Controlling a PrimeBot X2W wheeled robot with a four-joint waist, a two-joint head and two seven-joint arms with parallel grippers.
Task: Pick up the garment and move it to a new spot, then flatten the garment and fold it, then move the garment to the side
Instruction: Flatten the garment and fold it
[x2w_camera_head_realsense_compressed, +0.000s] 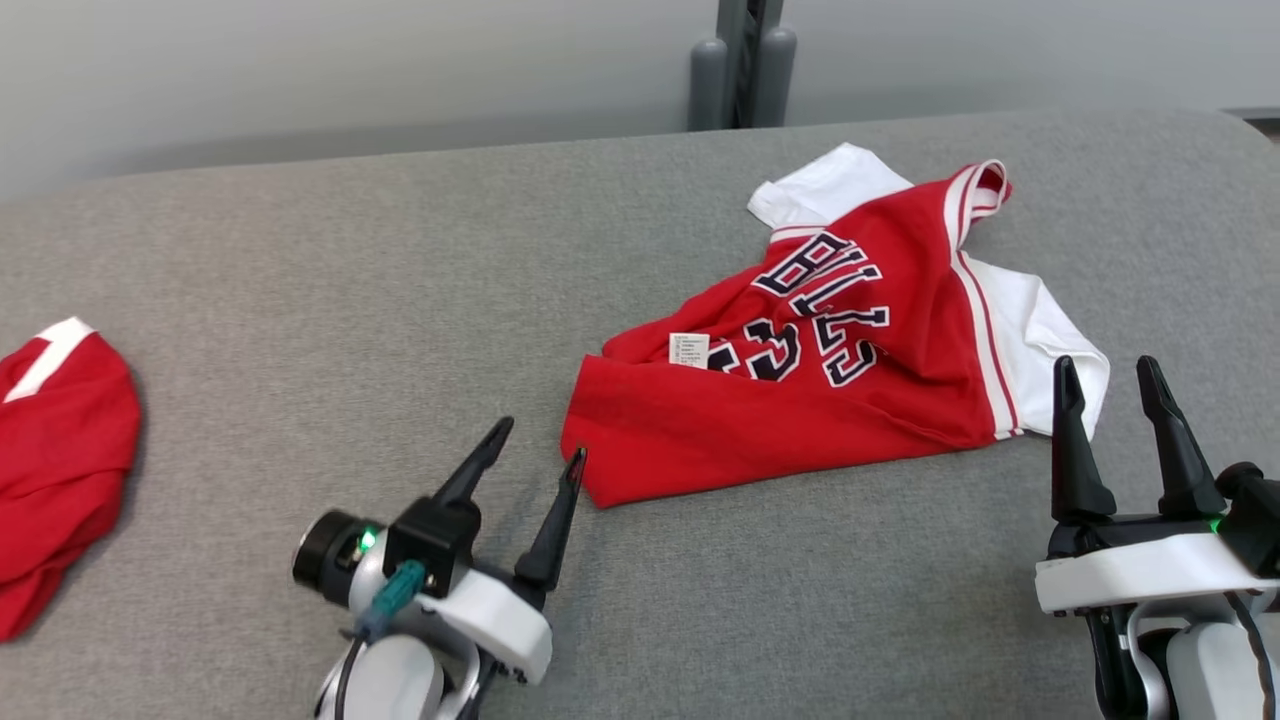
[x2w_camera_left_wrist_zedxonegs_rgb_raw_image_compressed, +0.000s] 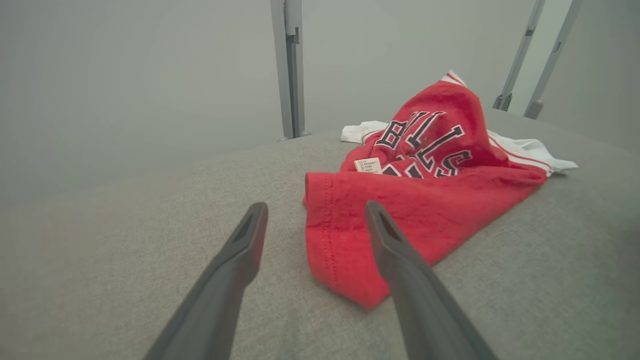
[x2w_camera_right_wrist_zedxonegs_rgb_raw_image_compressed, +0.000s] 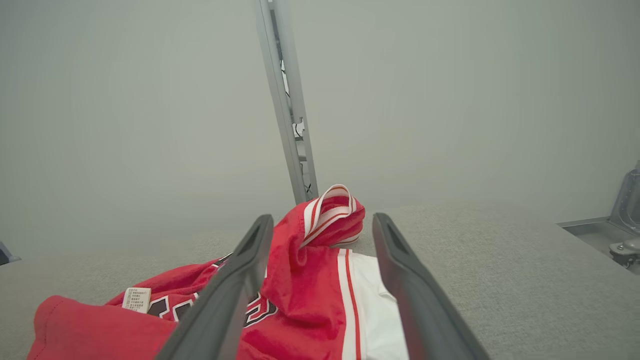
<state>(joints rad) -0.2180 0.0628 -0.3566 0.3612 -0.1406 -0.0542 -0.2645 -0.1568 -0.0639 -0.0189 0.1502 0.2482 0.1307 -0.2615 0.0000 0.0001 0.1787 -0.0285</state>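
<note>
The crumpled jersey (x2w_camera_head_realsense_compressed: 800, 400) lies on the grey table (x2w_camera_head_realsense_compressed: 300, 300), flanked by 2 wide-open, empty grippers, the left gripper (x2w_camera_head_realsense_compressed: 541, 438) at its near hem corner (x2w_camera_head_realsense_compressed: 605, 480) and the right gripper (x2w_camera_head_realsense_compressed: 1107, 362) by its white sleeve (x2w_camera_head_realsense_compressed: 1040, 330), apparently poised to lift it.

A crumpled red-and-white garment (x2w_camera_head_realsense_compressed: 720, 420) lies right of centre on the grey bench (x2w_camera_head_realsense_compressed: 330, 290). The left claw (x2w_camera_head_realsense_compressed: 541, 440) gapes just beside its near left corner, and the right claw (x2w_camera_head_realsense_compressed: 1106, 362) gapes at its white right sleeve. Another red cloth (x2w_camera_head_realsense_compressed: 60, 450) lies at the left edge.
</note>
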